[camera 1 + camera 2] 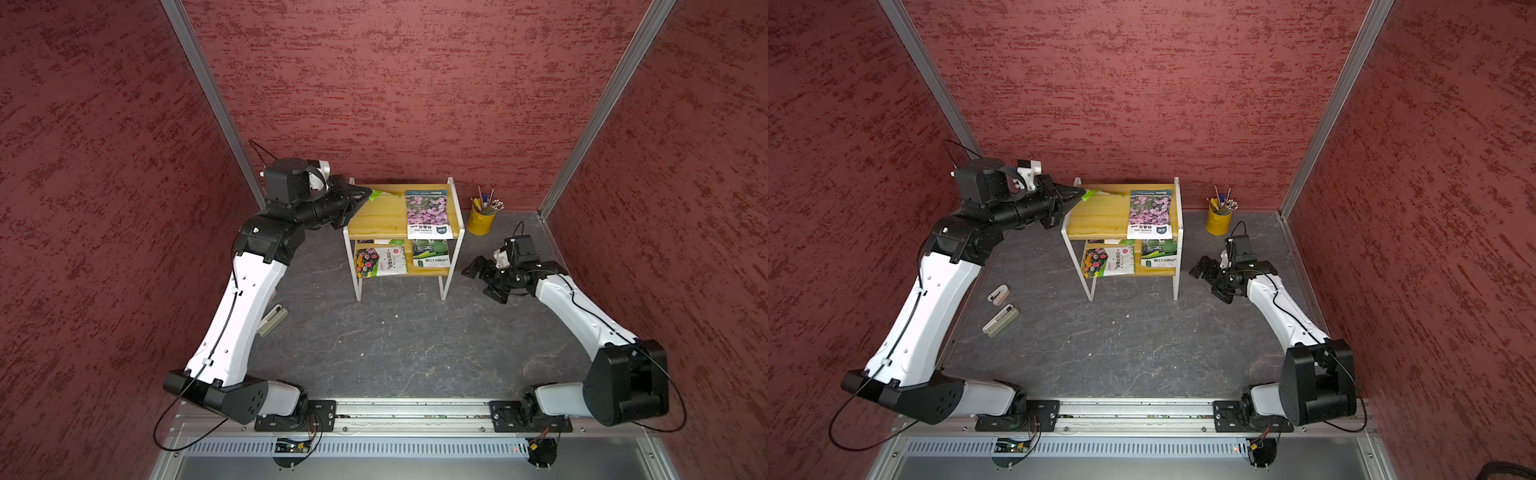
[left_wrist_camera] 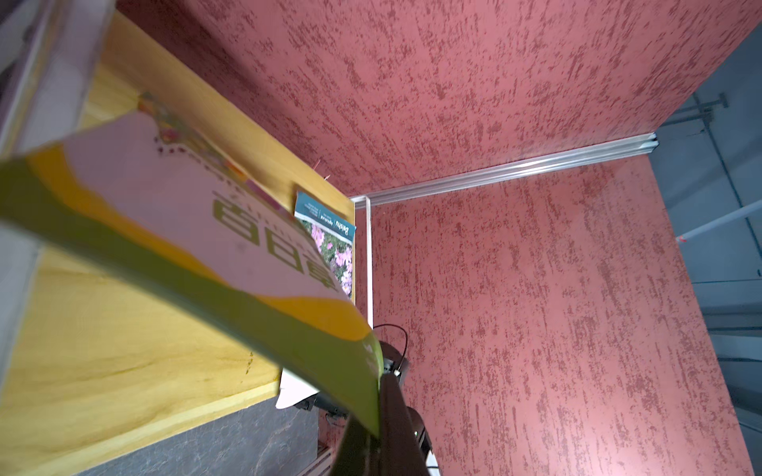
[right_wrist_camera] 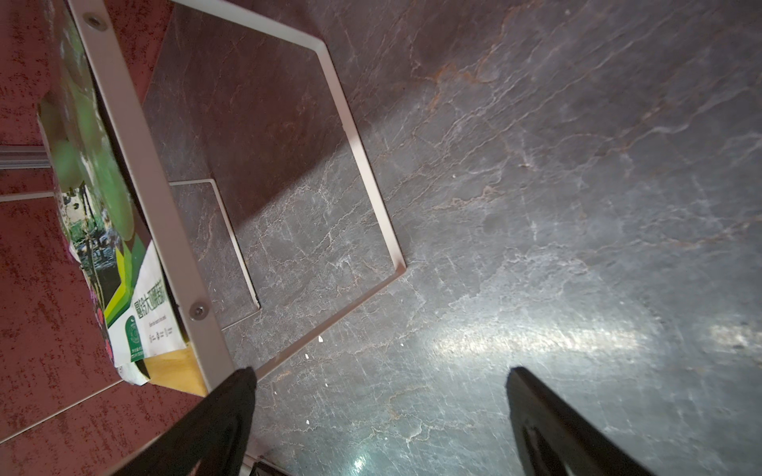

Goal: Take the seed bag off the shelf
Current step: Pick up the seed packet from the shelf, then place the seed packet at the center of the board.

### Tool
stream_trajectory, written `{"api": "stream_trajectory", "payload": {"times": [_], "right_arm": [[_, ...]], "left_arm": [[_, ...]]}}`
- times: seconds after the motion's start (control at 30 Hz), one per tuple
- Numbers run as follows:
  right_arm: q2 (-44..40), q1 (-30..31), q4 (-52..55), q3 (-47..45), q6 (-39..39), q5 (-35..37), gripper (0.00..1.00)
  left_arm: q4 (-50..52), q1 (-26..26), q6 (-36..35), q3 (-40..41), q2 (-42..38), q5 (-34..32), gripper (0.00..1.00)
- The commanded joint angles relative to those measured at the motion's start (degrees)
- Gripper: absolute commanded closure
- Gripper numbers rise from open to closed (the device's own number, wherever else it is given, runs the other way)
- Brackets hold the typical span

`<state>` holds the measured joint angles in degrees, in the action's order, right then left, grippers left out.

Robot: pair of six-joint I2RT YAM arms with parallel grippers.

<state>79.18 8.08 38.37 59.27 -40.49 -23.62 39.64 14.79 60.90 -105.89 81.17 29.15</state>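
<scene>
We see a small two-tier shelf [image 1: 376, 218] of matt, grained yellowish wood in a thin white metal frame. The green-and-white seed bag [image 2: 173, 198] looks smooth and faintly glossy; the dark grey veined tabletop [image 3: 577, 206] shines.

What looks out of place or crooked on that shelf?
The green-edged seed bag curls up from the top board of the shelf, pinched at its edge by the left gripper. The purple-flower bag overhangs the front edge.
</scene>
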Motion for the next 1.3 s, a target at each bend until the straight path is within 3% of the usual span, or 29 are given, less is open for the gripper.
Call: {"api": "stream_trajectory", "payload": {"times": [0.0, 0.23, 0.47, 0.57, 0.87, 1.07, 1.27], "right_arm": [[0.7, -0.3, -1.1, 1.7, 0.0, -0.4, 0.01], [1.3, -0.3, -1.2, 2.4, 0.0, -0.8, 0.02], [1.6, -0.3, -1.2, 2.3, 0.0, -1.1, 0.01], [1.4, -0.3, -1.4, 1.8, 0.0, -1.1, 0.02], [1.5, -0.2, -2.8, -1.3, 0.3, -1.6, 0.02], [2.3, -0.2, -3.4, -1.6, 0.5, -2.3, 0.02], [3.0, -0.2, -3.7, -1.9, 0.8, -2.7, 0.02]], "left_arm": [[1.9, -2.0, -2.4, -5.1, 2.2, 2.4, 1.00], [6.7, -10.5, -4.6, -16.4, 7.1, 6.5, 1.00], [9.1, -18.4, -6.2, -18.6, 8.0, 10.0, 1.00], [8.9, -19.7, -7.9, -10.2, 3.8, 9.1, 1.00], [1.4, -23.2, -8.5, 31.0, -15.3, 3.7, 1.00], [-3.2, -23.0, -8.8, 49.7, -19.2, -0.1, 1.00], [-6.9, -22.0, -8.2, 60.2, -18.6, -3.3, 1.00]]}}
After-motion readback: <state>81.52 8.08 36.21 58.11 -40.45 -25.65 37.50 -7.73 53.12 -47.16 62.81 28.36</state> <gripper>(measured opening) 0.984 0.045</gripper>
